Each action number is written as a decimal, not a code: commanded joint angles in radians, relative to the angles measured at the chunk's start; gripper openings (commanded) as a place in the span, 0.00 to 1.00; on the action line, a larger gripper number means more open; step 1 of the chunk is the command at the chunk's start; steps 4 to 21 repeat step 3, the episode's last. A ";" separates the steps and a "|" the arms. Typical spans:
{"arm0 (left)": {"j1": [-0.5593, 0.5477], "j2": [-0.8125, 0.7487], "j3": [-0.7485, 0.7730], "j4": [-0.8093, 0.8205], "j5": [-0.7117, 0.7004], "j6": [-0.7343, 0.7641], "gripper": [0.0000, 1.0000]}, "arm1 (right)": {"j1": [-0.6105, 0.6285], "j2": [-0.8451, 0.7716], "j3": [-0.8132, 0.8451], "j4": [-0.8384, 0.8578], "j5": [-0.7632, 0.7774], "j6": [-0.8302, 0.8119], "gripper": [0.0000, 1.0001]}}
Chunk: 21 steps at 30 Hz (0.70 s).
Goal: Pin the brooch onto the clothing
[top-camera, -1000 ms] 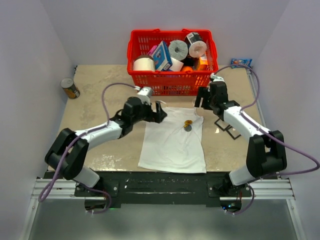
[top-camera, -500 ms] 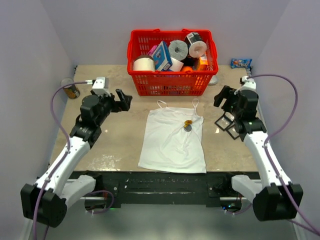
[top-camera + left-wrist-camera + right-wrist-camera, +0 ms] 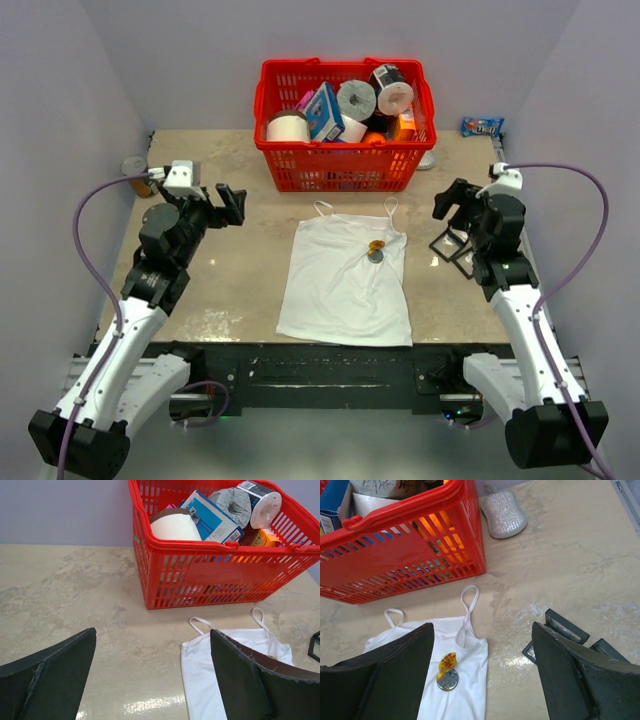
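The clothing is a white top with thin straps, lying flat at the table's middle. The brooch, an orange-gold piece joined to a grey disc, rests on its upper right part, below the right strap. My left gripper hovers open over bare table to the left of the clothing, nothing between its fingers. My right gripper hovers open to the right of it, also holding nothing. In the right wrist view the brooch lies on the clothing beside the left finger. The left wrist view catches the clothing's left edge.
A red basket full of rolls and boxes stands behind the clothing. A small black open case lies under the right arm. A can sits at far left, a blue packet at far right, a silvery pad beside the basket.
Both arms have pulled back from the top edge of the clothing and swung outward to the sides. The brooch and the clothing have stayed where they were.
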 commanded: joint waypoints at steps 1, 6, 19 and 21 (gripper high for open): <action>0.001 -0.018 0.016 0.018 -0.021 0.028 1.00 | 0.001 -0.029 -0.005 0.027 0.019 -0.023 0.82; 0.001 -0.011 0.018 0.016 -0.018 0.026 1.00 | 0.000 -0.033 -0.004 0.026 0.021 -0.026 0.82; 0.001 -0.011 0.018 0.016 -0.018 0.026 1.00 | 0.000 -0.033 -0.004 0.026 0.021 -0.026 0.82; 0.001 -0.011 0.018 0.016 -0.018 0.026 1.00 | 0.000 -0.033 -0.004 0.026 0.021 -0.026 0.82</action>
